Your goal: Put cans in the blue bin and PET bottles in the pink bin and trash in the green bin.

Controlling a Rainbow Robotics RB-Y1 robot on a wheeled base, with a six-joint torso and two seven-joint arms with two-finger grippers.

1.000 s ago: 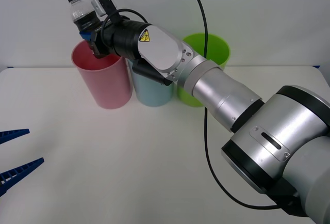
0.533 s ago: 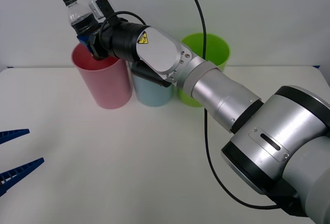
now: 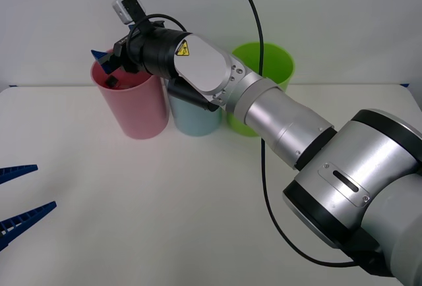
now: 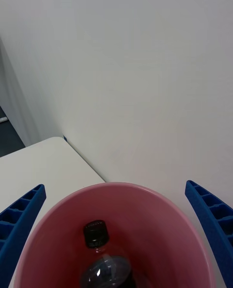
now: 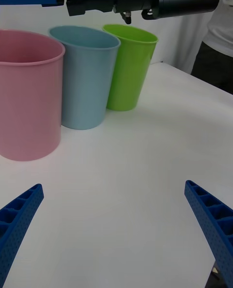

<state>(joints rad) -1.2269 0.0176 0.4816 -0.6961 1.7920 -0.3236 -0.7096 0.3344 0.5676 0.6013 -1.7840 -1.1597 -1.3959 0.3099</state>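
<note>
Three bins stand in a row on the white worktop [image 3: 165, 194], against a pale wall. Taking the blue bin [image 3: 192, 116] as the landmark: the pink bin [image 3: 135, 108] stands just beside it on one side, the green bin [image 3: 267, 68] just beside it on the other, all upright. The right arm reaches across above the blue bin and hides most of its rim, with a black cable looping over the green bin.

The right gripper [image 3: 105, 68] hangs over the pink bin's mouth, jaws spread wide and holding nothing; in the right wrist view its blue fingers [image 4: 19, 225] flank the pink rim. The PET bottle [image 4: 104, 264] lies inside the pink bin, black cap uppermost, clear of both fingers.

The left gripper [image 3: 16, 200] sits high over the worktop, well apart from the blue bin, jaws open and empty. What the blue and green bins hold cannot be told.
</note>
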